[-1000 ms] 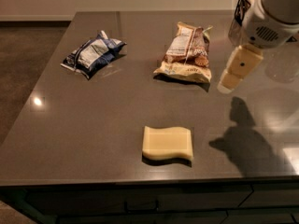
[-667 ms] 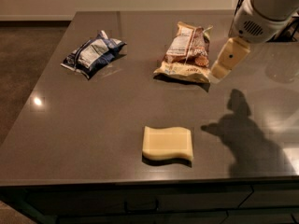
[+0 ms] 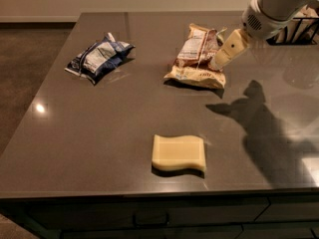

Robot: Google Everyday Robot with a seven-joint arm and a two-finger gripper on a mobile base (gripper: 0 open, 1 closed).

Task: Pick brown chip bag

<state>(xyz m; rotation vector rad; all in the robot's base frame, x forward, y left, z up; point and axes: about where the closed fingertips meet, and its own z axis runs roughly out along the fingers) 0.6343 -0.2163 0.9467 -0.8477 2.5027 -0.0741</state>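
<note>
While the white arm (image 3: pixel 279 6) slants down from the far right corner of the table (image 3: pixel 99 133), its cream gripper (image 3: pixel 219 61) points down and leftward with its tip at the right side of the brown chip bag (image 3: pixel 194 59); it is spread open. That bag lies flat near the far edge, right of the middle, its tan band turned toward the near edge. A blue snack bag (image 3: pixel 97 58) lies toward the far left corner, well apart, and a yellow sponge (image 3: pixel 178 153) sits near the near edge.
</note>
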